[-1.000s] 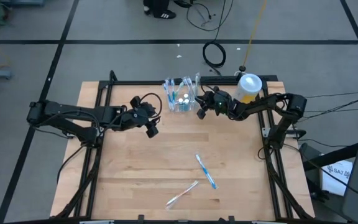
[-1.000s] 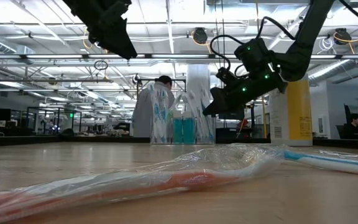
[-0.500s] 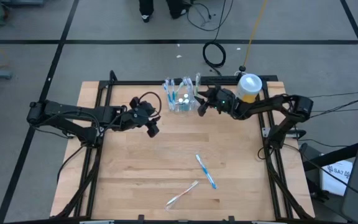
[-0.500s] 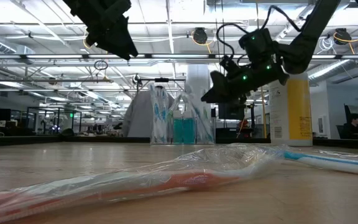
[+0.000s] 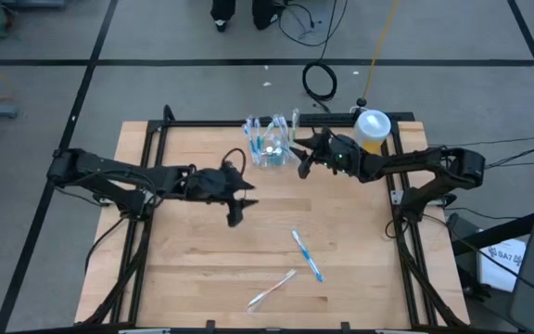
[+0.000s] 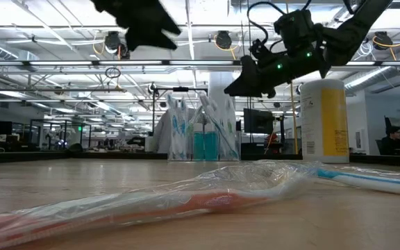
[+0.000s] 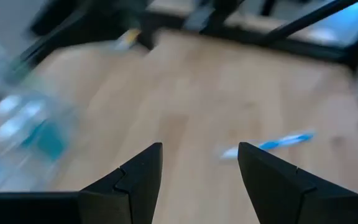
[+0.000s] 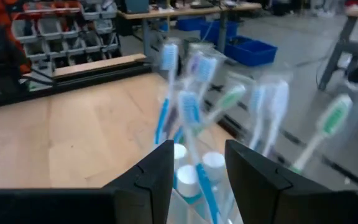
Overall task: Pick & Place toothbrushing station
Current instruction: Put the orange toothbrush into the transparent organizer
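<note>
The toothbrushing station [image 5: 269, 146] is a clear cup-like holder with several toothbrushes upright in it and blue tubes at its bottom. It stands on its base at the table's far middle and also shows in the low view [image 6: 204, 137] and the right wrist view [image 8: 194, 155]. My right gripper [image 5: 300, 160] is open and empty, raised just to the holder's right at about its top [image 6: 245, 82]; its wrist view [image 8: 197, 169] looks down at the brush heads. My left gripper [image 5: 240, 202] is open and empty, raised above the table's middle [image 7: 199, 165].
A yellow canister with a white lid [image 5: 372, 128] stands at the far right, behind my right arm. A blue toothbrush [image 5: 307, 255] and a wrapped toothbrush [image 5: 272, 289] lie on the near middle of the table. Black frame rails run along the table's sides.
My left gripper has gone toward the table's near edge and a little to the right, away from the holder, and has turned about. My right gripper has gone up beside the holder's top. The holder has stayed where it was.
</note>
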